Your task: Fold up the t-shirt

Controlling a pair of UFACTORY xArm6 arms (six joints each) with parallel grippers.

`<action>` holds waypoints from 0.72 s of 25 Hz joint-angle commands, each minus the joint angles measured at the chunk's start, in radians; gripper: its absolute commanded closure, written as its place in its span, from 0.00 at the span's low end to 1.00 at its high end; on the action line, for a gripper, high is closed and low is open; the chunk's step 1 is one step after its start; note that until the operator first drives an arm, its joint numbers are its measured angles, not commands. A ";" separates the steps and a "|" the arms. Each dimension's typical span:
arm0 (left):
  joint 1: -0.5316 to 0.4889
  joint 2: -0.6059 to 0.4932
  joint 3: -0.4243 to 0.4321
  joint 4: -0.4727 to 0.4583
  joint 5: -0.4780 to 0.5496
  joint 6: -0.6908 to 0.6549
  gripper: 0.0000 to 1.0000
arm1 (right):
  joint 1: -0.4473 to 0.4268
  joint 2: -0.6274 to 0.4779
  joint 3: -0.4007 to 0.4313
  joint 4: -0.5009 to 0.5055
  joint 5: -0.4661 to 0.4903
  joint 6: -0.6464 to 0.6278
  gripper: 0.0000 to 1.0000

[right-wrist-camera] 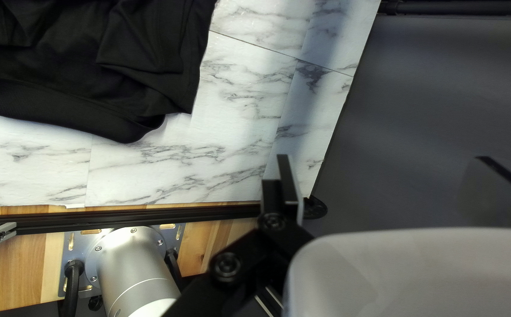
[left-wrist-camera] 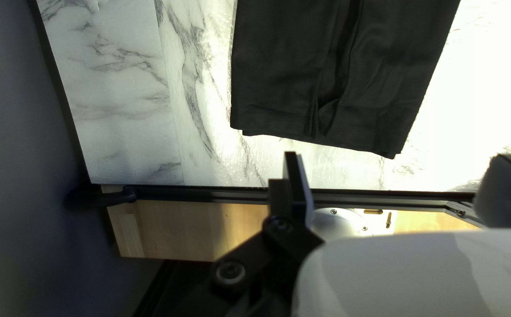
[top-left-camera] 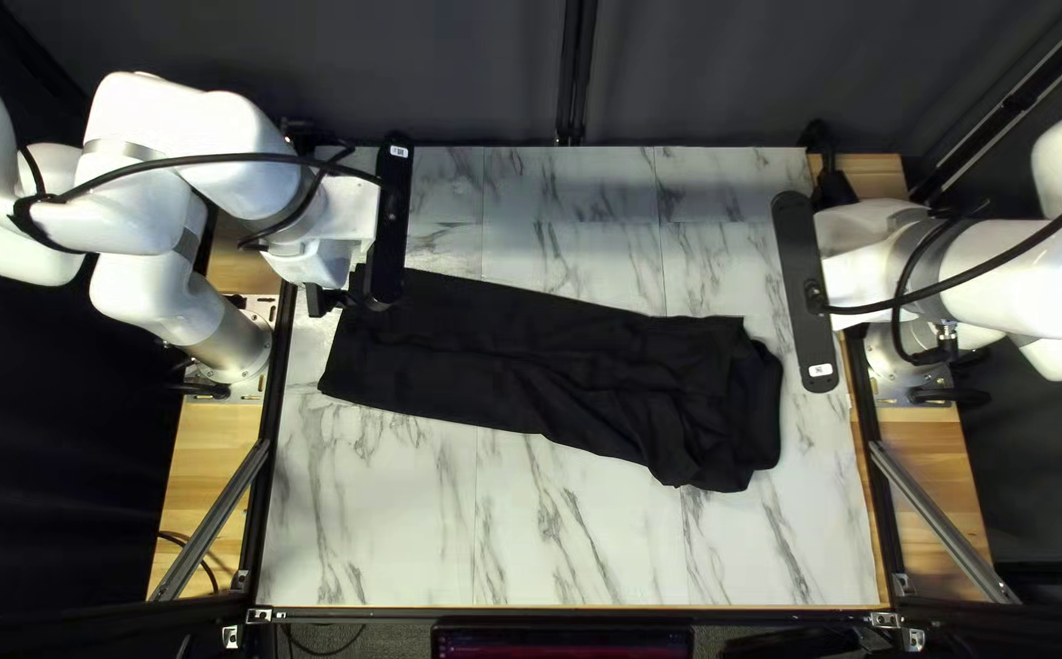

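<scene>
The black t-shirt (top-left-camera: 531, 366) is lying aslant across the surface (top-left-camera: 372, 525). The top left view is hiding one corner beneath the left hand (top-left-camera: 342, 297); the left wrist view is revealing that whole end. The right wrist view is exposing a ribbed band (right-wrist-camera: 61, 111). The left hand and right hand (top-left-camera: 833, 187) are both holding their fingers spread.

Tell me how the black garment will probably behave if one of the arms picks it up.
The black garment looks floppy, given its soft creases, so it would likely droop. Its layers lie loose at the hem, so they may separate if only one is caught. Nothing rigid shows, so breakage seems unlikely.
</scene>
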 commanded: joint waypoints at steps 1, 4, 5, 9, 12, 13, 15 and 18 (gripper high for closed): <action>0.000 0.000 0.000 0.000 0.000 0.000 0.00 | -0.051 0.019 0.019 0.000 -0.053 -0.023 0.00; 0.000 0.000 0.000 0.000 0.000 0.000 0.00 | -0.139 0.076 0.043 0.036 -0.155 -0.026 0.00; 0.000 0.000 0.000 0.000 0.000 0.000 0.00 | -0.163 0.107 0.046 0.057 -0.188 -0.006 0.00; 0.000 0.000 0.000 0.000 0.000 0.000 0.00 | -0.205 0.215 0.049 0.136 -0.280 0.108 0.00; 0.000 0.000 0.000 0.000 0.000 0.000 0.00 | -0.211 0.337 0.053 0.219 -0.400 0.212 0.00; 0.000 0.000 0.000 0.000 0.000 0.000 0.00 | -0.199 0.378 0.048 0.261 -0.446 0.262 0.00; 0.000 0.000 0.000 0.000 0.000 0.000 0.00 | -0.178 0.405 0.044 0.317 -0.519 0.339 0.00; 0.000 0.000 0.000 0.000 0.000 0.000 0.00 | -0.175 0.405 0.049 0.334 -0.547 0.364 0.00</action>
